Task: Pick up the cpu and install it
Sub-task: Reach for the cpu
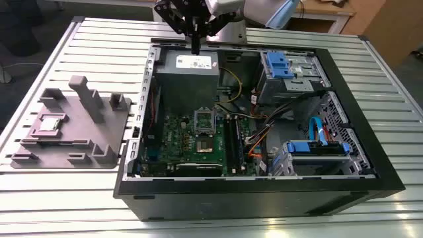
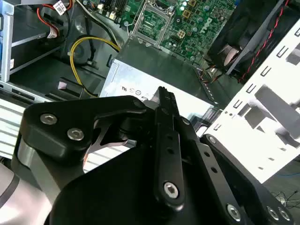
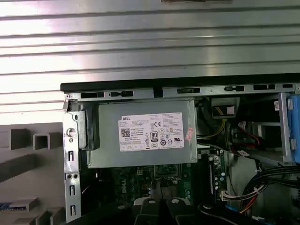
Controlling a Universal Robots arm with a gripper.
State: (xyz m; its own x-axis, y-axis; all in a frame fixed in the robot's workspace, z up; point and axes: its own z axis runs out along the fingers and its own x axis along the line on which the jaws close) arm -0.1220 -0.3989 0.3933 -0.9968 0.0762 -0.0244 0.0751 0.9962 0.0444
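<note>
The cpu (image 1: 51, 124), a small square chip with a silver top, lies in a recess of the grey fixture (image 1: 73, 129) on the exterior view's left, outside the case. My gripper (image 1: 196, 49) hangs far from it, above the back edge of the open computer case, over the grey power-supply box (image 1: 191, 69). Its black fingers (image 2: 165, 101) are pressed together with nothing between them. The dark metal-framed socket (image 1: 205, 130) sits in the middle of the green board (image 1: 178, 144). In the first wrist view the finger bases (image 3: 157, 206) stand beside the power-supply box (image 3: 140, 133).
The black case (image 1: 264, 198) lies open on a slatted metal table (image 1: 99, 39). Blue drive brackets (image 1: 279, 64) and bundled cables (image 1: 290, 111) fill the exterior view's right half. Yellow wires (image 2: 89, 47) run beside the power supply. The fixture has upright posts (image 1: 89, 96).
</note>
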